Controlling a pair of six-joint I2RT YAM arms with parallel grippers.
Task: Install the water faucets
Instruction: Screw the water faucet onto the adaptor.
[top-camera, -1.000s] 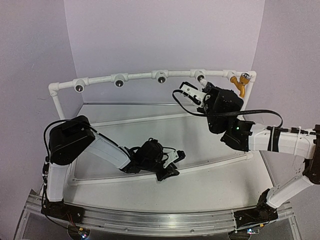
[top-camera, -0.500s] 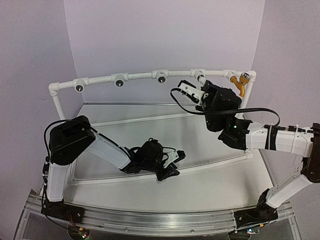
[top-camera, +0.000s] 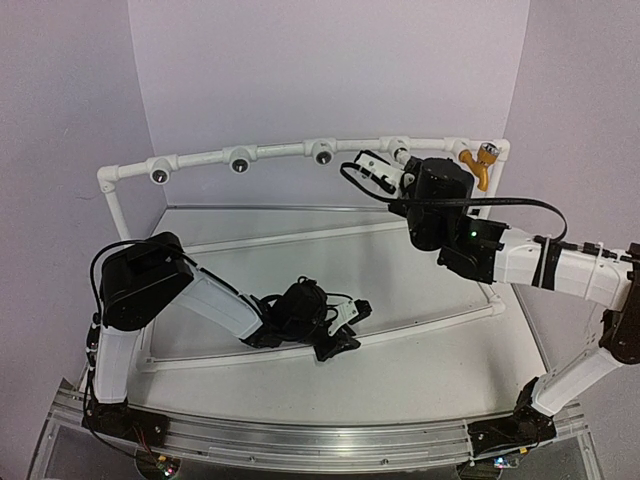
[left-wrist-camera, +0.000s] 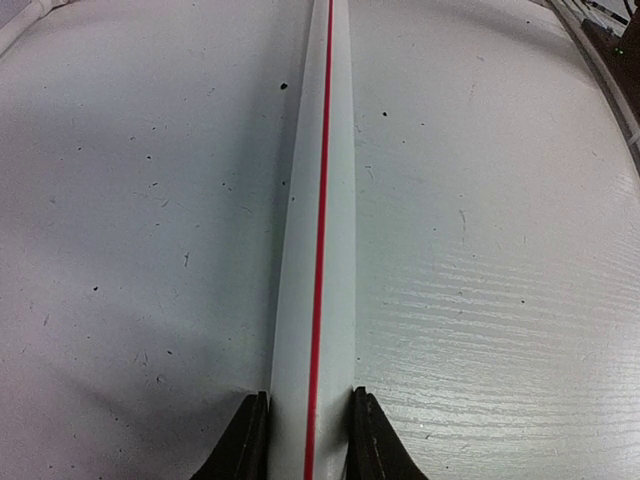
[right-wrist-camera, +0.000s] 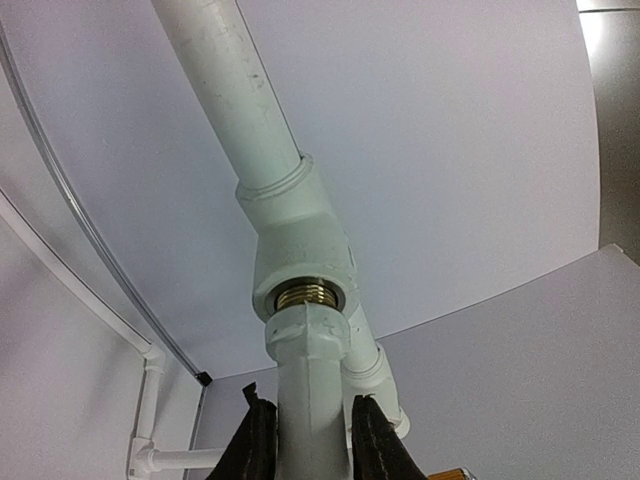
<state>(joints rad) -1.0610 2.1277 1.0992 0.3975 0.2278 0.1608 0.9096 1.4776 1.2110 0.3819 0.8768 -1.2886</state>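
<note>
Faucets first: the white faucet (right-wrist-camera: 308, 370) sat clamped between the fingers of my right pincer (right-wrist-camera: 310, 408), which was closed on its body from both sides. I held it up at the top rail of the pipe frame (top-camera: 270, 152), its blocky head pressed right against the brass ring (right-wrist-camera: 305, 296) in the mouth of a tee fitting (right-wrist-camera: 298, 240). How far the thread had gone in, I could not tell. Seen from above, that fitting was the fourth along the frame from the left, and my right arm reached to it from the right side. The yellow-orange faucet (top-camera: 478, 166) was already seated at the frame's far right corner, just beyond my right wrist. Three sockets (top-camera: 238, 165) further left on the frame showed dark round mouths. My left pincer (left-wrist-camera: 308, 425) lay low on the surface (left-wrist-camera: 480, 250), near the middle front and right at the frame's lower front pipe. Its fingers were drawn in tight against the two sides of a white strip (left-wrist-camera: 318, 200) with a red line down its middle, which ran flat across the surface
</note>
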